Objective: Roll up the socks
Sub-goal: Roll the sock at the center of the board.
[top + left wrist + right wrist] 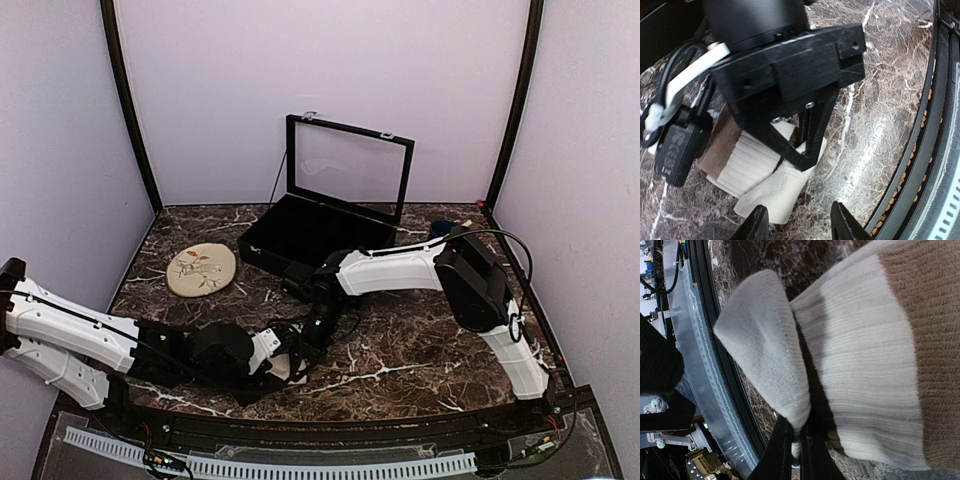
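One, the right end effector [794,450], pinches the cream sock [865,365] near the bench [880,100] front edge; the left end effector [800,221] gapes empty just beside it.

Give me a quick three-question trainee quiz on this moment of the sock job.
1. True or false: the right fingers are pinched shut on the cream sock.
2. In the top view, what lies left of the open black case? A) a mug B) the leaf-pattern plate C) a folded towel
3. Fill in: the left fingers stand ___ near the sock, holding nothing.

Key: 1 true; 2 B; 3 open.
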### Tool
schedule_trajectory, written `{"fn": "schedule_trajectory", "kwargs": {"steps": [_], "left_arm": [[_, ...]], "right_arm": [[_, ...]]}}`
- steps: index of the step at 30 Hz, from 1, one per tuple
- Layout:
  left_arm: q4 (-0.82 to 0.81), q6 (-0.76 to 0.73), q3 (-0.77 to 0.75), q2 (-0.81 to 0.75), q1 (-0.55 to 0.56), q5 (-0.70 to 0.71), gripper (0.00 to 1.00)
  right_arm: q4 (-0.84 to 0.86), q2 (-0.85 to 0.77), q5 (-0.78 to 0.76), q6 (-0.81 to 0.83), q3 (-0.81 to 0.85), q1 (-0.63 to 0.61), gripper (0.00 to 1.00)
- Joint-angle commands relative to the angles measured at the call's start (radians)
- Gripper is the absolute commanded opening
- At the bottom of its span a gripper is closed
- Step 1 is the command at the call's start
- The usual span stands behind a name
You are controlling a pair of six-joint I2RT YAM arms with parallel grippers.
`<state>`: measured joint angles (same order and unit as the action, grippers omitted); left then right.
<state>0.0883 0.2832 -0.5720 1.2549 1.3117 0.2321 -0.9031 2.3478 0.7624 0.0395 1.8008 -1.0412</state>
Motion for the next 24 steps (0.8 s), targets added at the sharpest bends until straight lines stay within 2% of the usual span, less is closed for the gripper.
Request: {"fn": "schedule_trajectory", "kwargs": {"steps": [1,14,19,24], "left_arm": [[-0.011,-0.081,-0.044,0.053,0.004,-0.008,0.45],[0.008,-0.137,-0.065,0.163,0.004,0.010,0.45],[0.018,-0.128,-0.063,0.190,0.004,-0.003,0.41],[0.029,-0.111,-0.064,0.210,0.004,-0.002,0.29]], "right_arm": [[-0.025,0.023,0.009,0.008,0.016,0.008,0.00],[-0.026,0.022,0.021,0.013,0.006,0.013,0.00],[-0.029,0.025,0.026,0.011,0.010,0.017,0.00],[-0.027,0.027,0.027,0.011,0.012,0.018,0.00]]}}
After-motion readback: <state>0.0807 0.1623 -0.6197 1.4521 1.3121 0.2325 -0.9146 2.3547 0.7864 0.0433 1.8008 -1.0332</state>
